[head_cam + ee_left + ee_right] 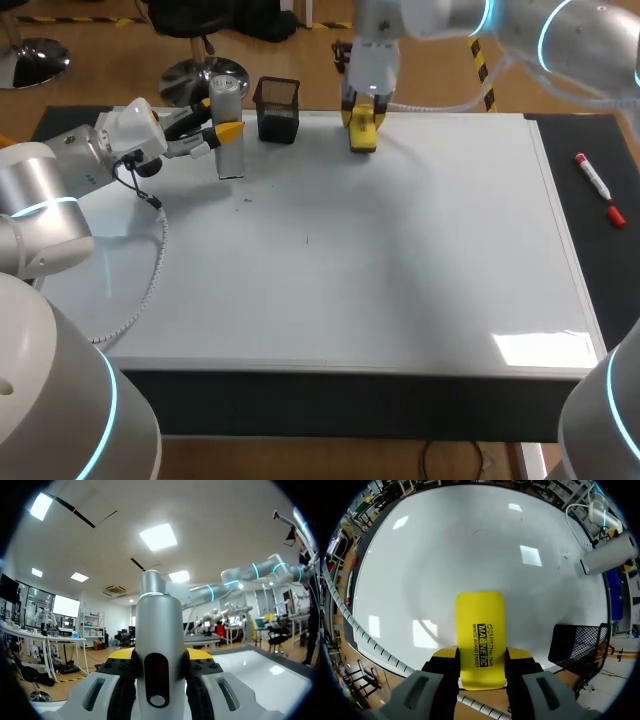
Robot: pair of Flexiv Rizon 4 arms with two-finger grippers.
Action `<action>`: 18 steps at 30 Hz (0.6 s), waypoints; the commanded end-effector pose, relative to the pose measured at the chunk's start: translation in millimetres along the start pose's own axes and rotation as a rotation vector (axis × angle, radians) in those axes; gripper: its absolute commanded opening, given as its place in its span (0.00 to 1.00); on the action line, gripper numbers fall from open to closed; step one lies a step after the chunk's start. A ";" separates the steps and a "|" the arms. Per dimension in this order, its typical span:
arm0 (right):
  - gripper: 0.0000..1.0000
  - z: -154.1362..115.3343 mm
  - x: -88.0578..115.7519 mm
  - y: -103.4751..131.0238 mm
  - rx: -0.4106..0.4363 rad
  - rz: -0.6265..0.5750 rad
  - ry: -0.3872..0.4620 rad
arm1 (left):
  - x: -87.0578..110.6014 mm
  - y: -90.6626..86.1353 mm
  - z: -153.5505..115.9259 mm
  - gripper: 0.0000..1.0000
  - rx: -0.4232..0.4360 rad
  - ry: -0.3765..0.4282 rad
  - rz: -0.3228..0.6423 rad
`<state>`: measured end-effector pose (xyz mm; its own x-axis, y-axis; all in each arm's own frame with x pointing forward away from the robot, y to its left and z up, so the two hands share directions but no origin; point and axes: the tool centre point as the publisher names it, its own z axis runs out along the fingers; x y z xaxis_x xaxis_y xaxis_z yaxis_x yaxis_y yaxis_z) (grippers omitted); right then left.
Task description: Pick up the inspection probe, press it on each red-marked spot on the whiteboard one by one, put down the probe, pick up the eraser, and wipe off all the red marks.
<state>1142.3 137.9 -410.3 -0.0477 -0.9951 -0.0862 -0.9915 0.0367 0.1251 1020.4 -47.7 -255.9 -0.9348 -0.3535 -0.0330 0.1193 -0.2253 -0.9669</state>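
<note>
Our left end effector point(227, 132) clamps the inspection probe point(228, 102) upright, parked far left off the wiping path. Our right end effector point(362, 120) pinches the eraser point(362, 140) at the whiteboard's point(400, 260) far edge, seemingly about to set it down (no red marks visible).

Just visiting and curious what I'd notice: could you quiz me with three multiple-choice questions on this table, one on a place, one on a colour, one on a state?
1. Where does the red marker lie, relative to the whiteboard? A on its middle; B on the dark mat to its right; C on its near edge.
2. What colour is the eraser? A blue; B yellow; C green.
3. The left gripper is: A open, empty; B shut on the eraser; C shut on the inspection probe.
Answers: 1B, it rests on the mat, off the board; 2B, yellow shows in the right gripper; 3C, both fingers clamp the probe.
</note>
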 end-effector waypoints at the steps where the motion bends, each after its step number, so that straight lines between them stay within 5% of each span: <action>1: 0.00 7.2 -4.3 -10.7 -0.007 -0.004 0.013 | 0.2 -0.3 0.2 0.00 0.002 -0.001 0.002; 18: 0.00 11.7 -8.5 -22.4 0.012 -0.013 0.015 | 0.2 -0.3 0.2 0.00 0.002 -0.001 0.002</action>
<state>1158.7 145.4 -424.1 -0.0373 -0.9962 -0.0788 -0.9939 0.0288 0.1067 1020.4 -47.7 -255.9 -0.9348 -0.3535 -0.0330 0.1193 -0.2253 -0.9670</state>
